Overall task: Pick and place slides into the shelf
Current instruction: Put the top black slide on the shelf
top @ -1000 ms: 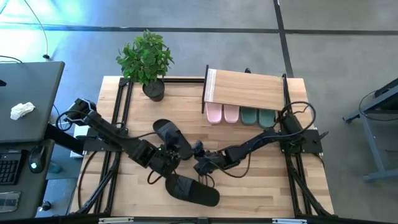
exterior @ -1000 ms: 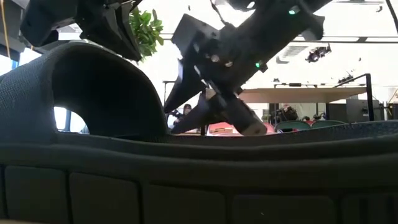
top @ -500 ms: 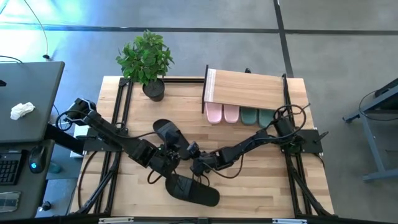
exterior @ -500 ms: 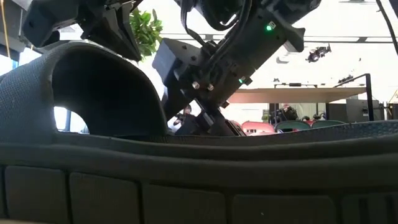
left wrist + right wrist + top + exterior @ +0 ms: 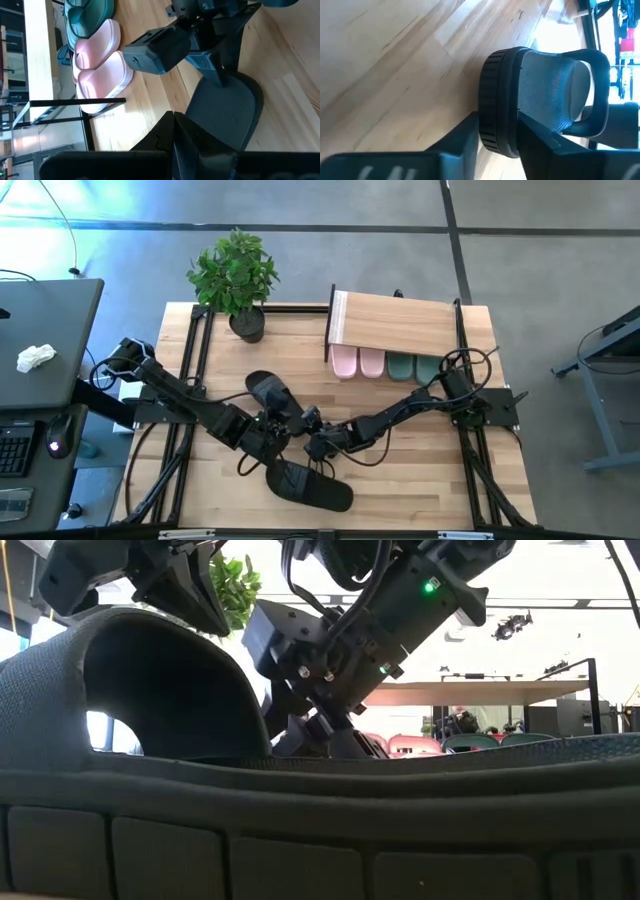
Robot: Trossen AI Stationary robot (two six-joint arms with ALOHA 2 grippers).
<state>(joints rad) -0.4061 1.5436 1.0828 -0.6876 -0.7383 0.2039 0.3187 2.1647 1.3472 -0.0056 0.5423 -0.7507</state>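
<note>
At mid-counter (image 5: pixel 420 470), the right jaws (image 5: pixel 495 127) pinch the sole edge of a black slide (image 5: pixel 275 397); the left jaws (image 5: pixel 278 432) sit just beside it, shut. Another black slide (image 5: pixel 310 485) lies nearer. Pink slides (image 5: pixel 357 362) and teal slides (image 5: pixel 413 367) sit under the far shelf (image 5: pixel 400 322).

The high view looks straight down on the whole worktop (image 5: pixel 420 470). The low view sits at surface level, pressed against a black slide (image 5: pixel 150 790). Both wrist views look down at the boards and show a black slide.

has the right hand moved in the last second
Yes: the right hand has dipped a little toward the black slide.
</note>
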